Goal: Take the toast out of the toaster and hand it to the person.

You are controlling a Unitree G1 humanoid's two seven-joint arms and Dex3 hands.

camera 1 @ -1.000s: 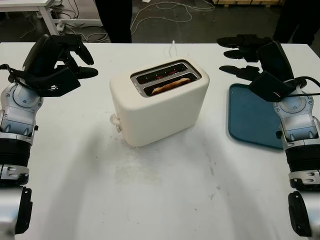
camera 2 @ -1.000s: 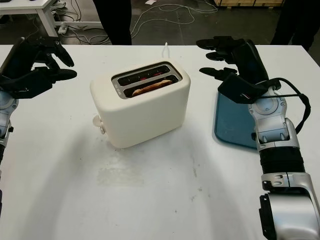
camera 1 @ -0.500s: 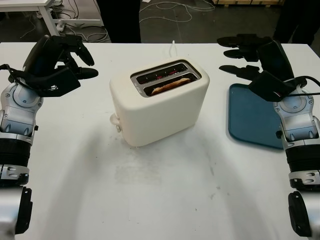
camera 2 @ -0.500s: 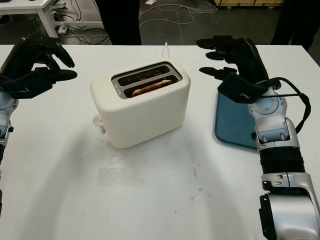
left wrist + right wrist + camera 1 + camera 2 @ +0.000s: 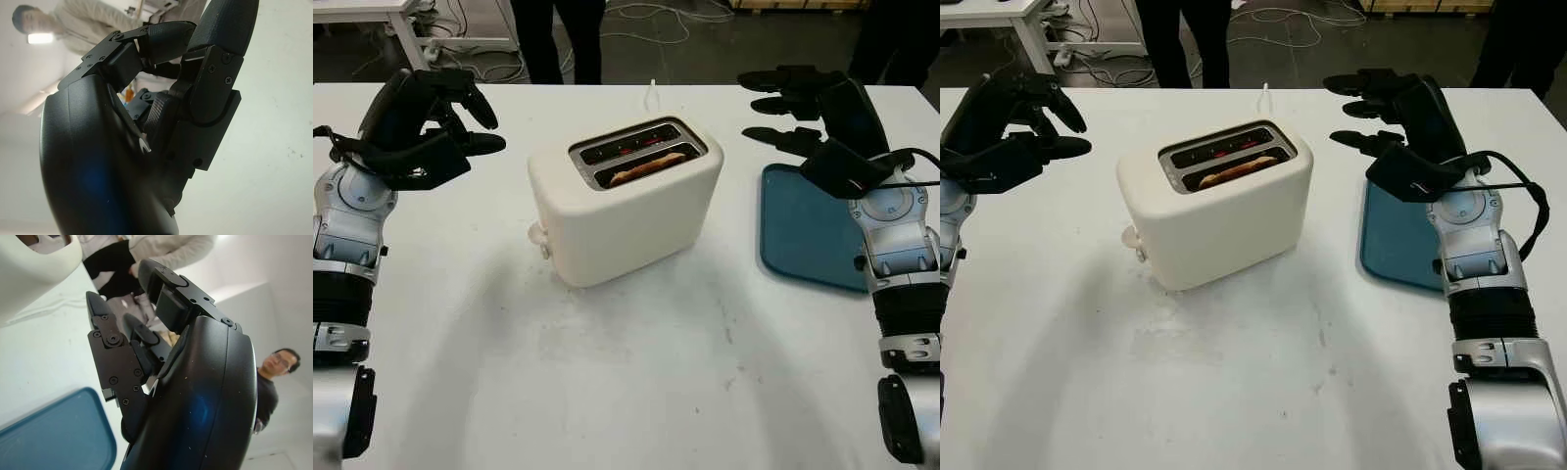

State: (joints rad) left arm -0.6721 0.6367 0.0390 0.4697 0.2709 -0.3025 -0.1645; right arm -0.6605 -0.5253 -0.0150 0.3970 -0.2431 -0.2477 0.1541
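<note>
No step was complete: the toast (image 5: 646,167) sat in the toaster (image 5: 625,201), between and clear of the empty, curled left hand (image 5: 431,122) and uncurled right hand (image 5: 808,108).

Toaster: a cream, rounded two-slot toaster (image 5: 625,201) is sitting mid-table on the white table (image 5: 607,372).
Toast: a browned slice of toast (image 5: 646,167) is lying in the nearer slot.
Left hand: the black three-finger left hand (image 5: 431,122) is hovering curled, left of the toaster.
Right hand: the black right hand (image 5: 803,108) is hovering open above the far edge of a dark blue plastic tray (image 5: 808,230).
Person: dark trouser legs (image 5: 556,39) are standing beyond the table.
</note>
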